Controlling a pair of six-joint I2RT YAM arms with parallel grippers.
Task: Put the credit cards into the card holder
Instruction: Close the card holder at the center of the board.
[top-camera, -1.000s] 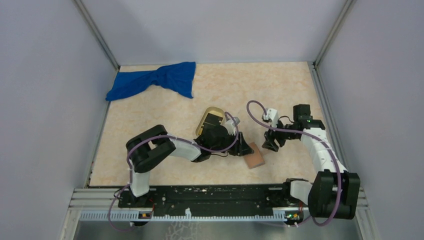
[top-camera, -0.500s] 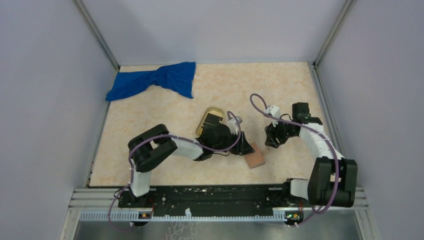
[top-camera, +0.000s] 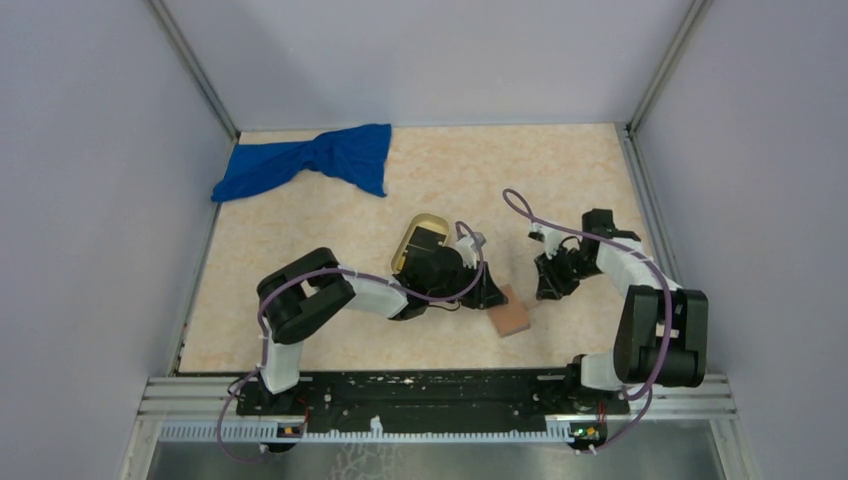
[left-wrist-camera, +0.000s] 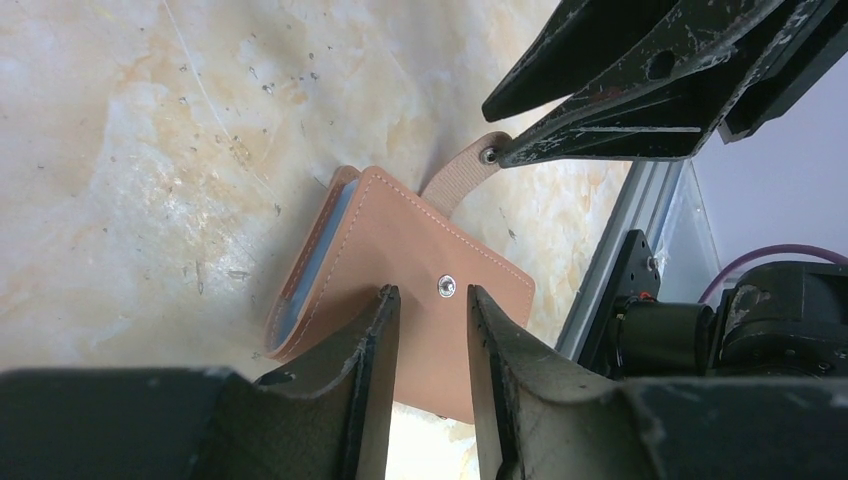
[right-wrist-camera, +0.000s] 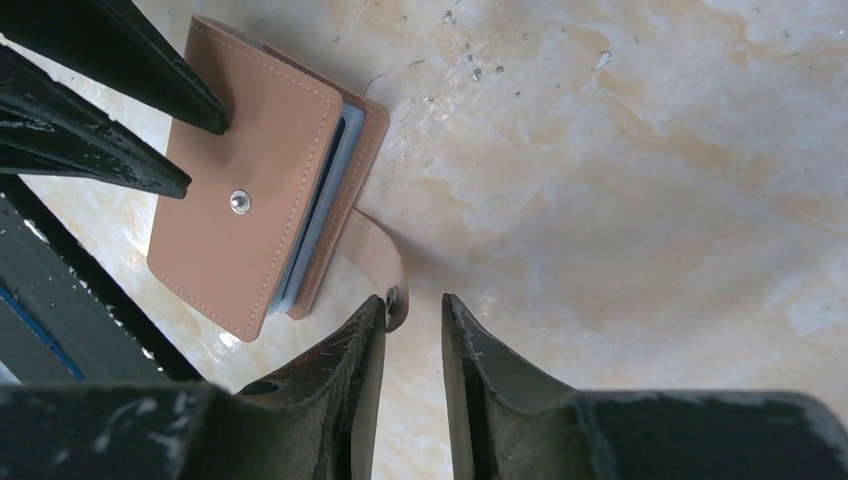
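Pale marbled counter (top-camera: 560, 170) floored a booth with plain lilac-grey walls (top-camera: 90, 200). Nearest the camera ran a black mounting rail (top-camera: 430, 385) carrying both arm bases.

Just beyond it, toward the middle right, lay the card holder (right-wrist-camera: 250, 170), a tan-brown folding wallet. It was folded shut and flat on the counter, with a metal snap stud (right-wrist-camera: 239, 201) on its upper cover. Blue-grey inner leaves showed along its open edge, but no card could be made out inside it. A short closing strap (right-wrist-camera: 375, 255) curved out from one side and lifted off the counter.

The left claw (left-wrist-camera: 432, 292) reached in from the left. Its jaws stood a narrow gap apart, and both fingertips (right-wrist-camera: 200, 110) sat on the holder's upper cover, close to the stud. It clamped nothing that could be seen.

The right claw (right-wrist-camera: 412, 305) came in from the opposite side, also narrow. The strap's free end touched the inner edge of one finger, and bare counter showed through the rest of the gap.

Farther back, partly hidden by the left arm, sat an oval tan tray (top-camera: 403, 252) with a raised rim. In it lay a flat dark rectangle, apparently the black credit card (top-camera: 428, 240). Whether the tray held anything more could not be told.

At the far left, against the wall, lay a crumpled blue cloth (top-camera: 310, 160).
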